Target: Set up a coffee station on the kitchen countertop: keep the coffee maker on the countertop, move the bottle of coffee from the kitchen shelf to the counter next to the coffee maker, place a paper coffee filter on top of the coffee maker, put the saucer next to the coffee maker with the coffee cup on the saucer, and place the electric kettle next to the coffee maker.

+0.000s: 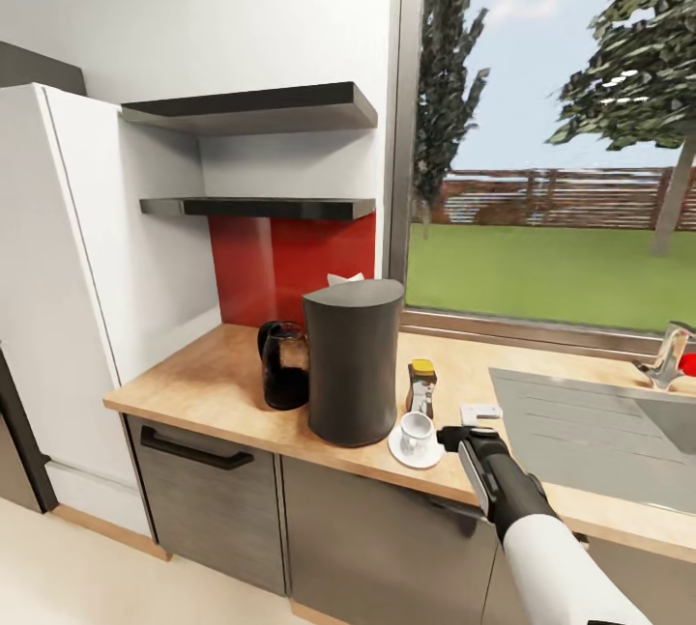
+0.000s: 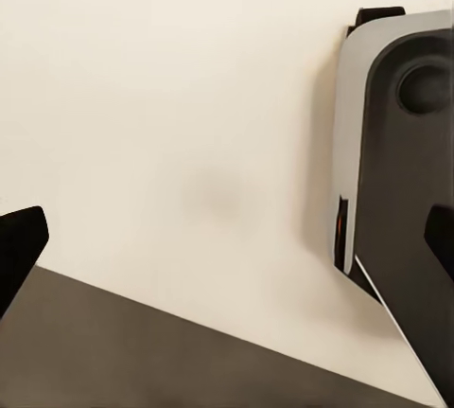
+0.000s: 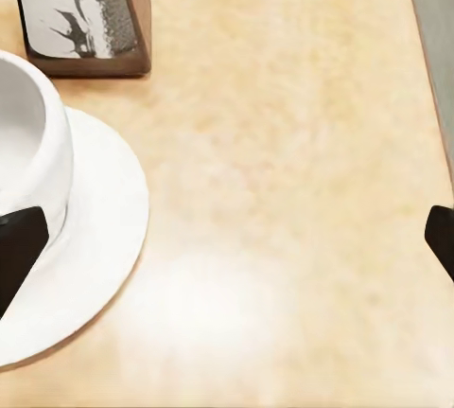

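A kitchen with a wide window onto a lawn and fence held a wooden countertop [image 1: 222, 383] above grey cabinets, with two dark wall shelves [image 1: 261, 207] over a red backsplash and a white refrigerator [image 1: 58, 297] at the left end. A steel sink [image 1: 599, 432] was set into the counter toward the right.

On the counter stood the tall dark coffee maker [image 1: 353, 359], with a bit of white paper coffee filter [image 1: 345, 278] showing at its top rear edge. The dark electric kettle [image 1: 284, 364] stood just beside it on the left, close enough that contact could not be judged. To the right of the machine, the white coffee cup [image 1: 417, 432] sat on the white saucer [image 1: 415, 454], and the brown bottle of coffee [image 1: 421, 383] with a yellow cap stood just behind them.

The right gripper [image 1: 454, 439] hovered low over the counter just beside the saucer, its fingers [image 3: 19, 252] spread wide with nothing between them; in the wrist view the cup and saucer lay next to one fingertip.

The left gripper [image 2: 227, 247] also stood wide and empty, aimed down at pale floor [image 2: 170, 124] beside the robot's base [image 2: 407, 190].
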Motion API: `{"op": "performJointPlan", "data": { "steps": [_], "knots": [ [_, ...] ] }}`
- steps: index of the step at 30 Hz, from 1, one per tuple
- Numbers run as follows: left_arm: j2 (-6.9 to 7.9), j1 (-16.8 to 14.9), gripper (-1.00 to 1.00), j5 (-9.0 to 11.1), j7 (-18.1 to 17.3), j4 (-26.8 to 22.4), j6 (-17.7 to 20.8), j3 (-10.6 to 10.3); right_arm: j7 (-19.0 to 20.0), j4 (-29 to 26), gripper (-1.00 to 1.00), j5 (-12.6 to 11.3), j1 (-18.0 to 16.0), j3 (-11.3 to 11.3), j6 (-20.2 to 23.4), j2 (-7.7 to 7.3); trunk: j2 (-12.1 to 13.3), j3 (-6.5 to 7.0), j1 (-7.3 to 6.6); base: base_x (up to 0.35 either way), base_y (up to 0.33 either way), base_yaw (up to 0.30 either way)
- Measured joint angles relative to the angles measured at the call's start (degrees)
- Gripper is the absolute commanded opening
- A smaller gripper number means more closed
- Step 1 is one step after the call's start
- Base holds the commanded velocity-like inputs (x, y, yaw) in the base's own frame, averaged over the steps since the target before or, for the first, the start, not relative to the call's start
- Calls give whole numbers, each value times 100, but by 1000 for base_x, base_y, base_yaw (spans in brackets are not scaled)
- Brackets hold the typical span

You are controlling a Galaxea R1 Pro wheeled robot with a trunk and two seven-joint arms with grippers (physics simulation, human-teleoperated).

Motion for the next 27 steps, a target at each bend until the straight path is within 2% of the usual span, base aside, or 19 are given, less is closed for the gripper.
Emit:
{"op": "performJointPlan", "data": {
  "steps": [2, 4, 5, 6, 12, 17, 18, 20, 22, 27],
  "knots": [
    [-8, -2, 100, -4, 0, -20, 0, -3, 1, 15, 100, 0, 80, -2, -166, -4, 0, 1, 0, 0, 0, 0],
    [-18, -6, 100, -6, -3, -46, 0, -5, -2, 24, 100, -1, 266, -5, -554, -5, 0, 1, 0, 0, 0, 0],
    [-24, -7, 100, -7, -5, -60, -1, -6, -1, 34, 100, -2, 414, -6, -919, -2, 0, 1, 0, 0, 0, 0],
    [-29, -8, 100, -7, -8, -71, -6, -6, 4, 48, 100, -11, 738, -11, -1712, 0, -1, 0, 0, 0, 0, 0],
    [-29, -9, 100, -8, -8, -74, -8, -8, 10, 375, 100, -26, 1347, -6, -3341, 15, 0, 1, 0, 0, 0, 0],
    [-26, -9, 100, -8, -8, -75, -8, -13, 16, 1546, 100, -25, 1505, -4, -4963, 14, 0, 0, 0, 0, 0, 0],
    [-29, -9, 100, -8, -8, -74, -17, -15, 22, 2279, 100, -11, 1519, 1, -5825, 10, -2, 1, 0, 0, 0, 0],
    [-30, -10, 100, -8, -9, -75, -22, -15, 27, 2964, 100, -15, 1523, -3, -6288, 4, 0, 0, 0, 0, 0, 0],
    [-30, -14, 100, -8, -9, -75, -25, -15, 20, 3417, 100, -12, 1531, 0, -6630, -15, 0, 1, 0, 0, 0, 0],
    [-30, -17, 100, -7, -9, -75, -26, -11, -67, 3820, 100, -8, 1782, 7, -6990, -131, -1, 1, 0, 0, 0, 0]
  ]
}}
